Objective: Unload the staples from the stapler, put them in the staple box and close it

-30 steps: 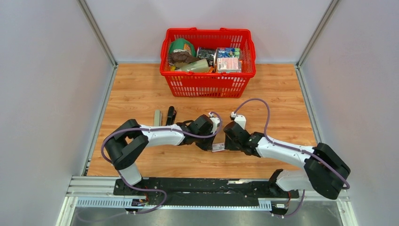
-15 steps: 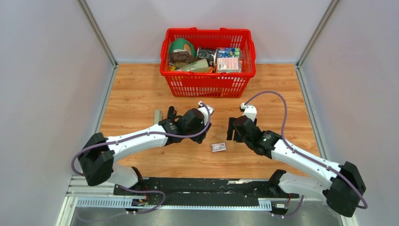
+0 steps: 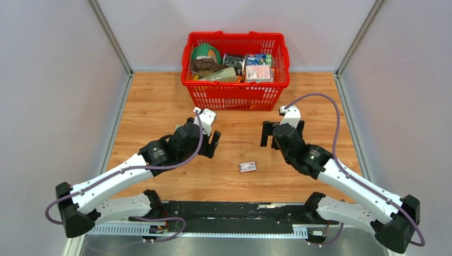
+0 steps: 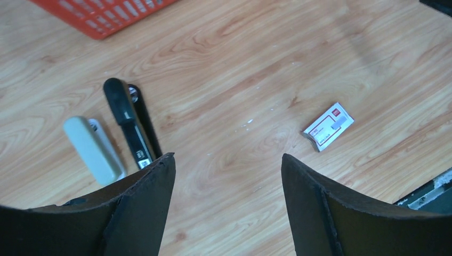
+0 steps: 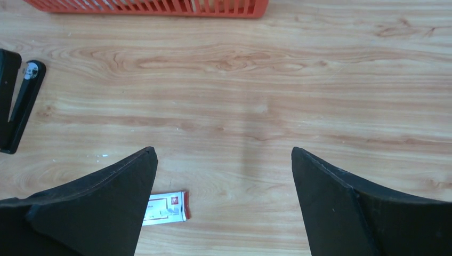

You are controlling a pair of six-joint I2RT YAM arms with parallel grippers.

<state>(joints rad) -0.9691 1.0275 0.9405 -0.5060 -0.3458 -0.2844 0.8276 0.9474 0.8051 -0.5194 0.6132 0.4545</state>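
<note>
Left side, a pale bar (image 4: 93, 149) lies just beside the stapler (image 4: 128, 120) on the tabletop (image 4: 240, 69) — the left tool (image 4: 226, 160), spread wide and empty, could pinch both. The right tool (image 5: 224, 152), also gaping empty, risks nudging the labelled box (image 4: 329, 126).

The right wrist view's edge crops the stapler (image 5: 22, 101); print on the box (image 4: 329, 126) is illegible.

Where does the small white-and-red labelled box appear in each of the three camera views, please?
Top external: the box lies just below the centre of the picture.
Left wrist: the box is right of centre, lying at a slant.
Right wrist: the box is at the lower left, partly hidden.
Shared landmark: the red basket, at the top of every view.
</note>
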